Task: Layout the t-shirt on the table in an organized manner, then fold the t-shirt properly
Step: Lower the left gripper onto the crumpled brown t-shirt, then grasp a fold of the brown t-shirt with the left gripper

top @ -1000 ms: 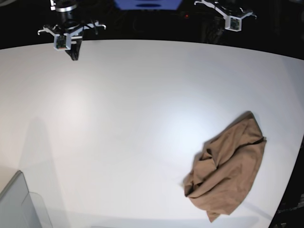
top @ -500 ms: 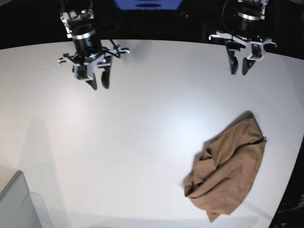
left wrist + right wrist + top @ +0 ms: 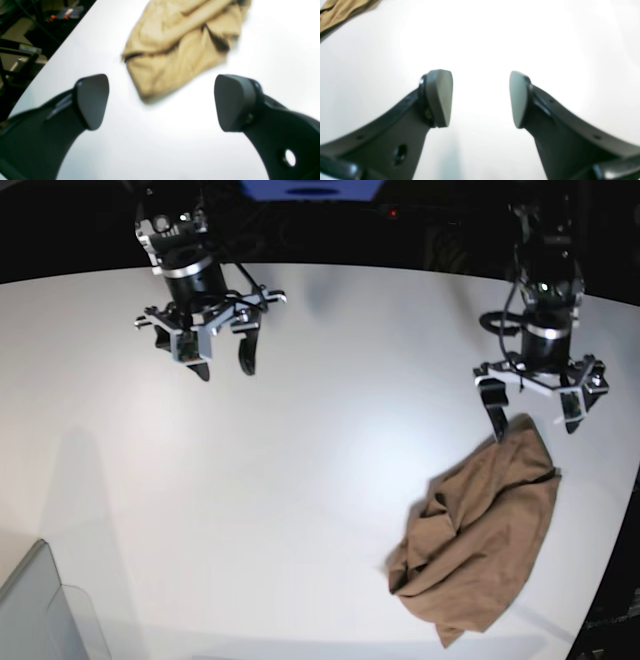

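1. Left gripper (image 3: 532,418): wrist tilted, jaws spread wide, empty, poised above table (image 3: 320,480).
2. T-shirt (image 3: 478,545): crumpled, just below and ahead of it.
3. Right gripper (image 3: 223,362): parted, empty, well apart.

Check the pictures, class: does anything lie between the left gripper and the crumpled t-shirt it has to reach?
Nothing visible does. The left gripper hangs with jaws open just above the far corner of the t-shirt, and in the left wrist view only bare table lies between its fingertips and the cloth. The right gripper is far off.
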Robot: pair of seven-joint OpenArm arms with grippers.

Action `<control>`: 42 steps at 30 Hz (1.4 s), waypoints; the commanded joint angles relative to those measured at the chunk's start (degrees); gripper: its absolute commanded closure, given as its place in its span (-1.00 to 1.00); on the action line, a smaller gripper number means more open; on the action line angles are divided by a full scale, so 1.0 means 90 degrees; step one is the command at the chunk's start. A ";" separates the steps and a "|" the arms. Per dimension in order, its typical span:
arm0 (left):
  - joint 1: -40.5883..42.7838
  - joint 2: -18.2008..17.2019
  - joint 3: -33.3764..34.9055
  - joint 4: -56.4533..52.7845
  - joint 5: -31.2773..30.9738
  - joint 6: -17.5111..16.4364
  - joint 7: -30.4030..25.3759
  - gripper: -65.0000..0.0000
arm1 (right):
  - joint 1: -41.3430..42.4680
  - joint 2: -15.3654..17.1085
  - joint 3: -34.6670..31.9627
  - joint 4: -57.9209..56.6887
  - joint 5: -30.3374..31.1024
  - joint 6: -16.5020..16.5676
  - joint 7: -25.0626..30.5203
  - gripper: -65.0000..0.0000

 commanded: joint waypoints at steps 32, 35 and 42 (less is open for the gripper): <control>-0.4263 -0.0402 -0.0416 -0.5986 -0.0639 0.0132 -0.0621 -1.00 | 0.0054 0.0005 0.0029 -0.0605 -0.0028 0.0014 0.0174 -0.13; -0.4263 -0.0412 -0.0416 -0.5996 -0.0785 0.0132 -0.0621 -1.00 | 0.0054 0.0054 0.0029 -0.0605 -0.0028 0.0014 0.0174 -0.13; -0.4459 -0.0412 -0.0416 -0.6152 -0.0864 0.0132 -0.0631 -1.00 | 0.0025 0.0083 0.0029 -0.0615 -0.0028 0.0014 0.0174 -0.13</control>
